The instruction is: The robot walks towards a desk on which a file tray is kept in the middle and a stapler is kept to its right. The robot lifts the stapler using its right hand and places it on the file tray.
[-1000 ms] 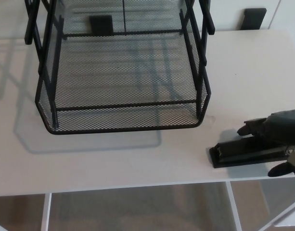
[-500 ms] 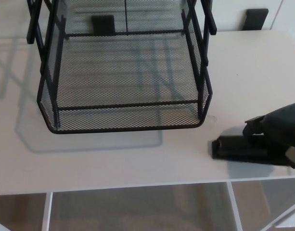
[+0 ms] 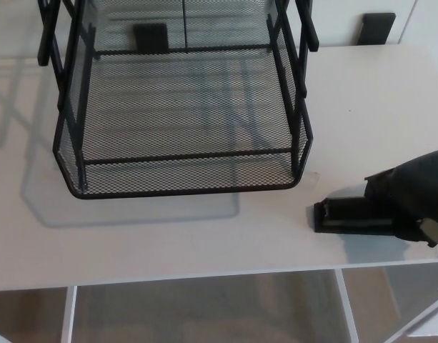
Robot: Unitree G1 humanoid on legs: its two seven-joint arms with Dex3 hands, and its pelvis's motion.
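Note:
A black stapler (image 3: 347, 216) lies on the white desk (image 3: 168, 236), to the right of the black mesh file tray (image 3: 183, 191) and near the desk's front edge. My right hand (image 3: 416, 194) comes in from the right edge and covers the stapler's right end, with its fingers wrapped over the body. Only the stapler's left half shows, and a faint shadow spreads under it. The tray fills the upper middle of the head view and holds nothing. My left hand does not show.
Upright black posts (image 3: 299, 43) rise from the tray's sides. Two small black blocks (image 3: 379, 27) sit beyond the desk's far edge. The front edge of the desk runs just below the stapler, with the floor (image 3: 204, 314) under it.
My right hand has gone from fingers spread around the stapler to closed over it. The stapler has turned level and shifted slightly away from the front edge.

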